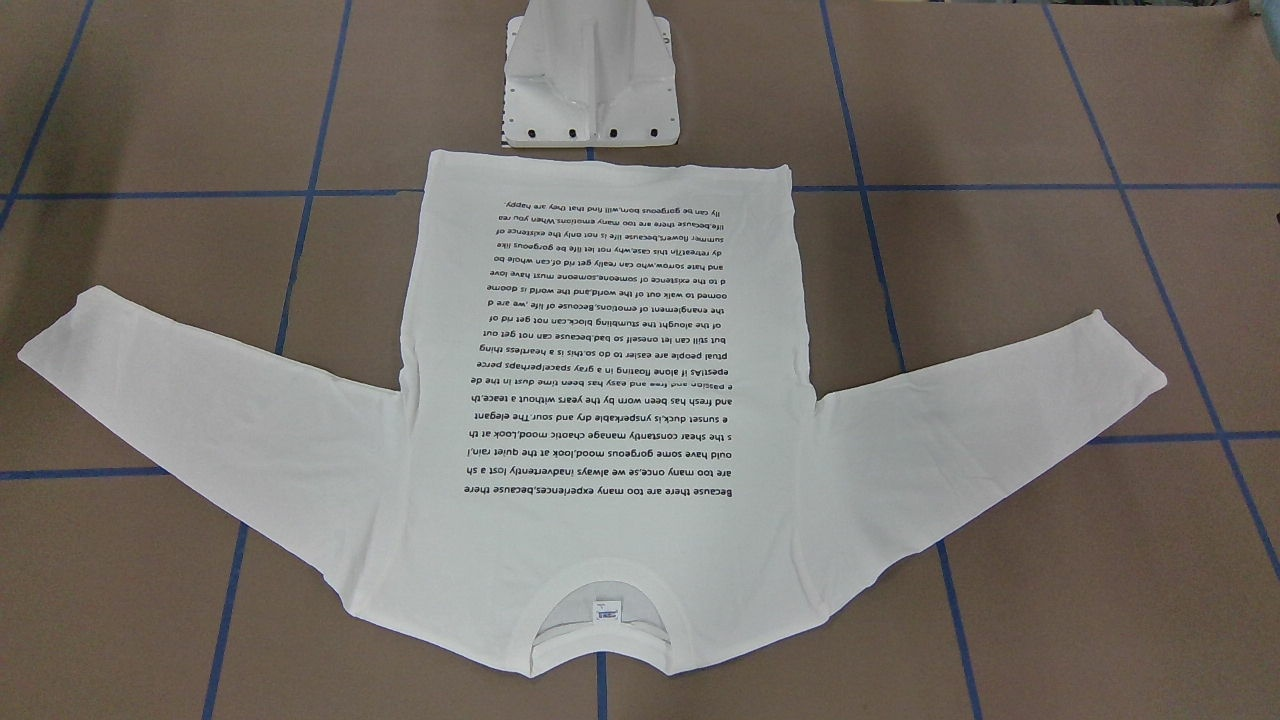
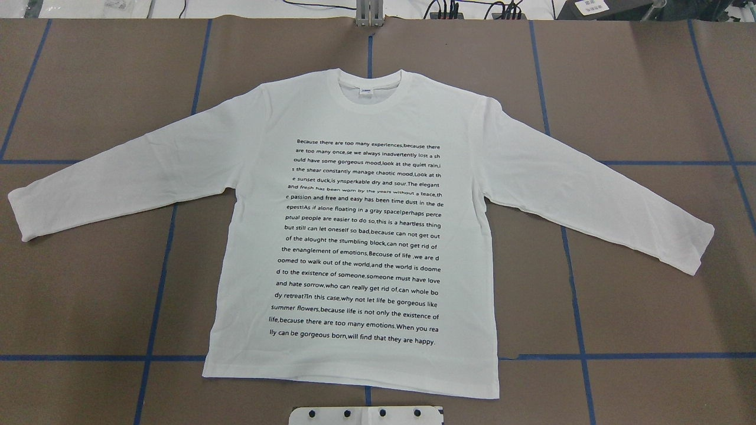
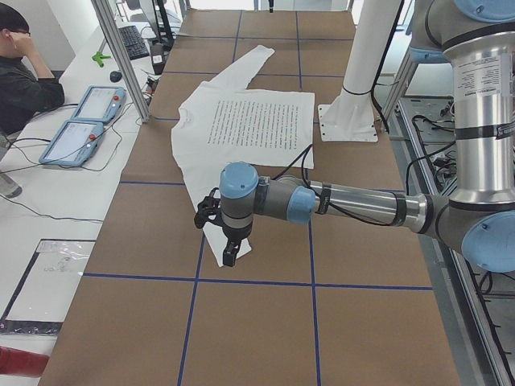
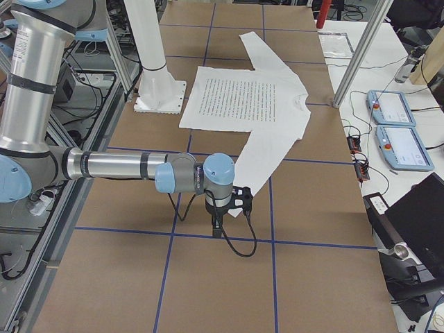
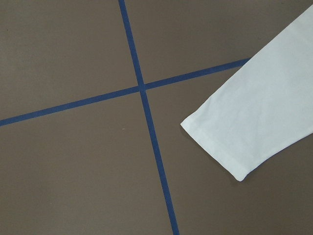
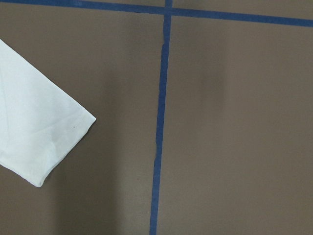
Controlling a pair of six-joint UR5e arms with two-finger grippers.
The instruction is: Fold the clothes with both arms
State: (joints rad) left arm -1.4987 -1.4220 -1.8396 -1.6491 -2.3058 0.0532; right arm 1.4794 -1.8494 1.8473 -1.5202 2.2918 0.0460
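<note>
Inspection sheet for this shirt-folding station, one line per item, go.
Surface: brown paper-covered table with a blue tape grid.
Job's things: white long-sleeved T-shirt lies flat and unfolded, printed text up, sleeves spread, collar away from the robot.
Clutter: nothing seen.
Grippers: black left gripper hovers by one sleeve cuff, black right gripper by the other cuff. Whether they are open or shut cannot be told. Both cuffs lie flat.
Cables: a black cable loops under the right wrist, and another runs along the left arm.
Surroundings: white metal pedestal base by the hem. A seated person and blue-edged pendants at a side bench.
</note>
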